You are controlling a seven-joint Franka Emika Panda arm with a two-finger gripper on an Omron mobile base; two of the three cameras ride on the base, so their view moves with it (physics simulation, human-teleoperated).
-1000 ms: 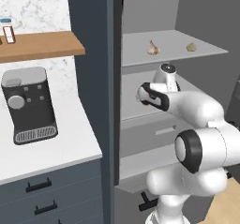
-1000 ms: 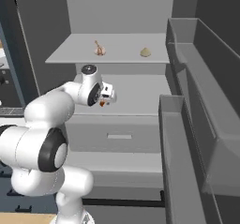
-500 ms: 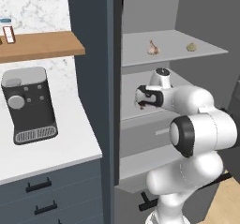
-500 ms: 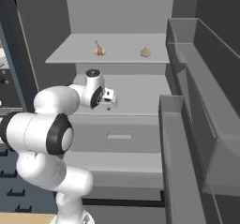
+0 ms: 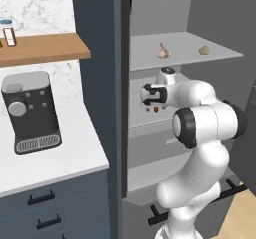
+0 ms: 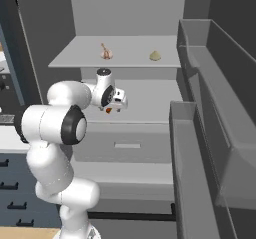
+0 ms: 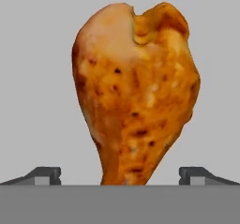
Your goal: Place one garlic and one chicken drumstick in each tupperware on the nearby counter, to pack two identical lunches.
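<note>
Two garlic bulbs lie on the upper shelf of an open grey cabinet: one pinkish garlic bulb toward the left and one paler garlic bulb toward the right, well apart from each other. Below them, on the middle shelf, the claw of the white arm points down over a small orange-brown chicken drumstick. In the hand view the drumstick stands large between the two dark fingertips, plump end far from the camera and thin end toward it; the fingertips are spread wide, one on each side, and neither touches the meat. The jaws are thus apart and grip nothing. In the right base view the drumstick appears as a small orange spot just under the claw. To the left of the cabinet, the white counter carries a dark coffee machine; above it a wooden wall shelf holds a small jar. Dark drawers with black handles sit beneath the counter.
</note>
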